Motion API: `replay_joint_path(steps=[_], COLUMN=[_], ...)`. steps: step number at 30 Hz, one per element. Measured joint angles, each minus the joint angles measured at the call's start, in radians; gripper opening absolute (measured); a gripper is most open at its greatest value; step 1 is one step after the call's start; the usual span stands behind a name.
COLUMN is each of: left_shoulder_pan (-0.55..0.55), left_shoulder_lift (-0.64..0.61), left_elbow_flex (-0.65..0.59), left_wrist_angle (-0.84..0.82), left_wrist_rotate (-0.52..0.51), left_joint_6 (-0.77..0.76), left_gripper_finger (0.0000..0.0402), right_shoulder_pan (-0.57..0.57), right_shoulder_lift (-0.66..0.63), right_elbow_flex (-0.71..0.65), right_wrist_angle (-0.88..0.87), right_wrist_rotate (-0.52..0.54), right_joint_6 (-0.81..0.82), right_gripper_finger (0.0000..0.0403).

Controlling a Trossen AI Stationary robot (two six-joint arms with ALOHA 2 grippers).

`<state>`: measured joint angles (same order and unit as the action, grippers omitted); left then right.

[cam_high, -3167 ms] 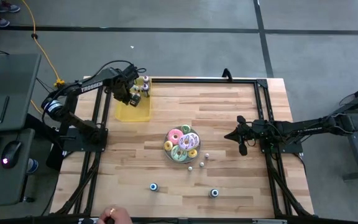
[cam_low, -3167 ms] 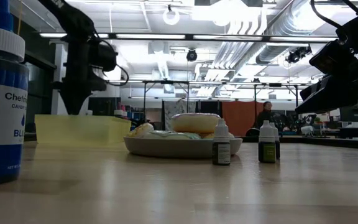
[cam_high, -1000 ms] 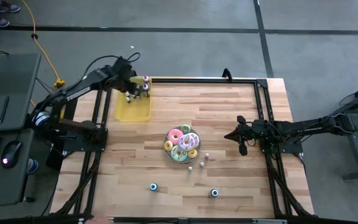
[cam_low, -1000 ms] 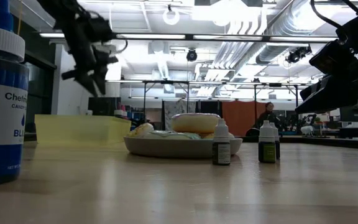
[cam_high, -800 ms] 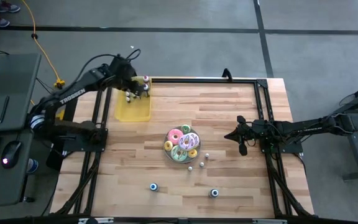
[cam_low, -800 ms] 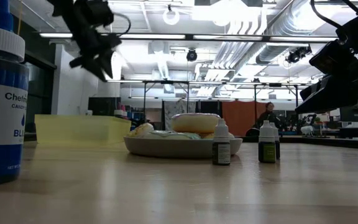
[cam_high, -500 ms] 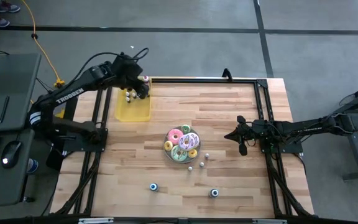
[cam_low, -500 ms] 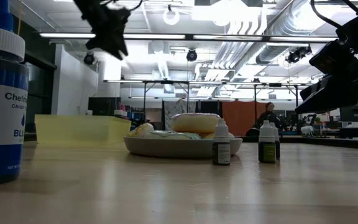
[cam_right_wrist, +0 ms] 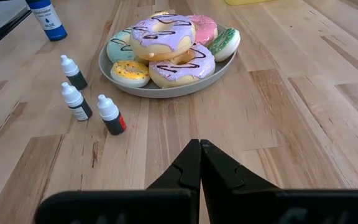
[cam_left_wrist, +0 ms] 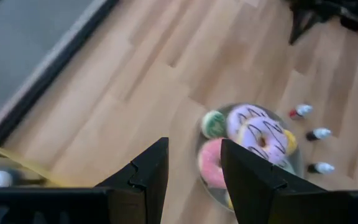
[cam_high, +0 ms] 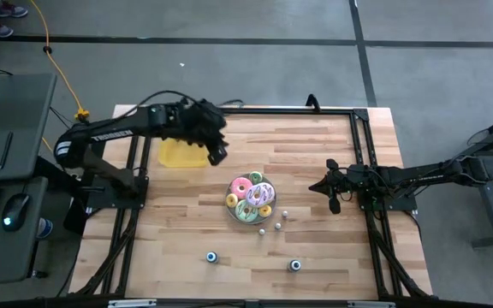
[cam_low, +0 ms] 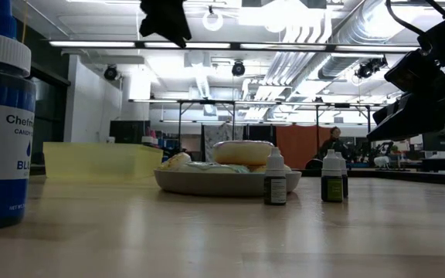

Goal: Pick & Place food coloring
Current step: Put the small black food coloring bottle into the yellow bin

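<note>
Three tiny food coloring bottles with white caps stand upright on the table beside a plate of frosted doughnuts. Two bigger blue-capped bottles stand closer to the near edge. My left gripper hangs open in the air between the yellow tray and the plate. The left wrist view shows bare table between its fingers. My right gripper is shut and waits low at the table's right, pointing at the plate.
The yellow tray sits at the far left corner, partly under my left arm. A tall blue bottle fills the low view's left side. A black frame rail runs along the far edge. Bare wood lies between plate and right gripper.
My left gripper has risen from over the yellow tray's far end. It has swung toward the table's middle, toward the doughnut plate, rolling as it went. My right arm has kept still.
</note>
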<state>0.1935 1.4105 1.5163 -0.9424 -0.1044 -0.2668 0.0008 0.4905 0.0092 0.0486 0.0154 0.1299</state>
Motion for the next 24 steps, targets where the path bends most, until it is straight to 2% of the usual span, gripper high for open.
replay_joint_path(steps=[7, 14, 18, 24], left_shoulder_pan=[-0.169, -0.278, -0.314, -0.361], left_shoulder_lift=[0.128, 0.279, 0.362, 0.499], left_elbow_flex=[0.060, 0.149, 0.240, 0.420], left_wrist_angle=[-0.028, -0.046, -0.109, -0.231], left_wrist_rotate=[0.052, 0.123, 0.124, 0.122], left_joint_6=[-0.211, -0.412, -0.495, -0.517], left_gripper_finger=[0.0143, 0.0143, 0.0143, 0.0143], right_shoulder_pan=[0.000, 0.000, 0.000, 0.000], right_shoulder_lift=[0.000, 0.000, 0.000, -0.001], right_elbow_flex=[0.000, 0.000, 0.000, 0.000], right_wrist_angle=[0.000, 0.000, -0.002, -0.006], right_wrist_rotate=[0.000, 0.000, 0.000, 0.000], right_joint_6=[0.000, 0.000, 0.000, 0.000], right_gripper_finger=[0.0000, 0.0000, 0.0000, 0.0000])
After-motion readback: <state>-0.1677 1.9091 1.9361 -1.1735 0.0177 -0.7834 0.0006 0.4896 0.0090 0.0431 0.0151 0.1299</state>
